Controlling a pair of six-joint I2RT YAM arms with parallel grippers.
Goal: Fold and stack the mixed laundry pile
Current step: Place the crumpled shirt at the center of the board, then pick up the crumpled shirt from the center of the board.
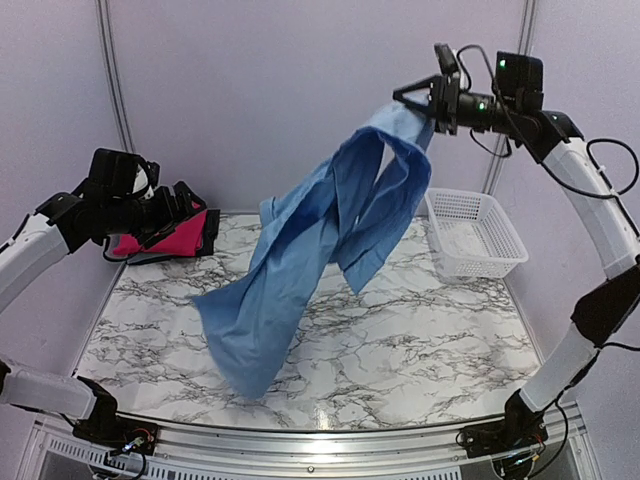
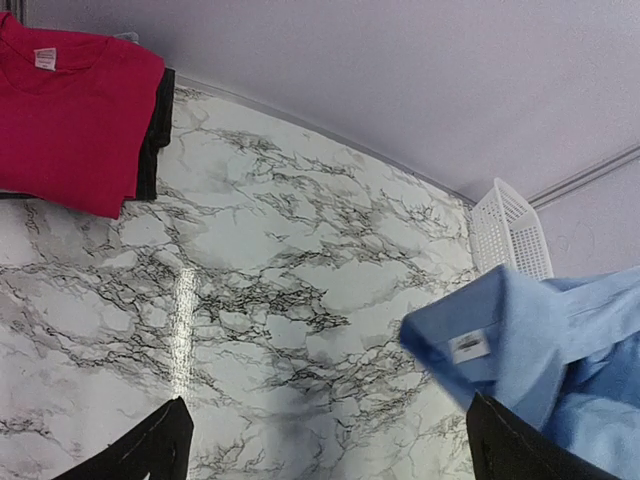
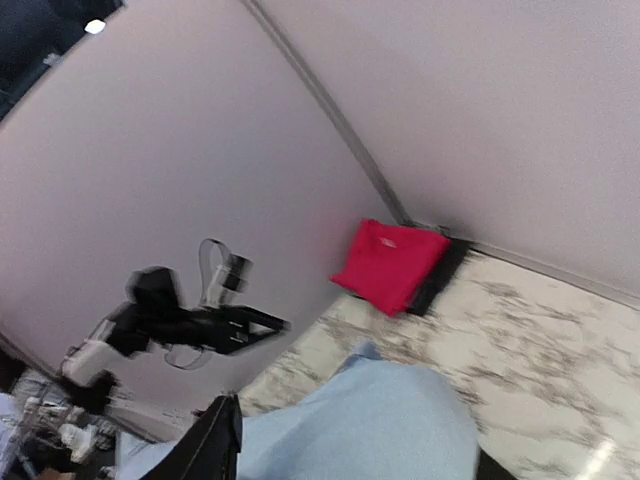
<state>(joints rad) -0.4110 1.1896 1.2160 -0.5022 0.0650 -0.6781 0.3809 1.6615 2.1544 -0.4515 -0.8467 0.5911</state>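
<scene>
My right gripper (image 1: 425,100) is raised high at the back right. It is half open, letting go of the light blue collared shirt (image 1: 320,230), which hangs down and left, its lower end resting on the table. In the right wrist view the blue cloth (image 3: 380,420) fills the gap between my fingers (image 3: 215,445). My left gripper (image 1: 192,212) is open and empty, held above the table next to a folded pink-red T-shirt (image 1: 160,240). That T-shirt lies on a dark garment (image 2: 152,130) at the back left. The shirt's collar (image 2: 500,340) shows by my left gripper (image 2: 330,462). No denim piece shows.
A white slatted basket (image 1: 475,232) stands at the table's back right, just right of the hanging shirt. The marble table (image 1: 400,340) is bounded by purple walls at the back and sides and a metal rail at the front.
</scene>
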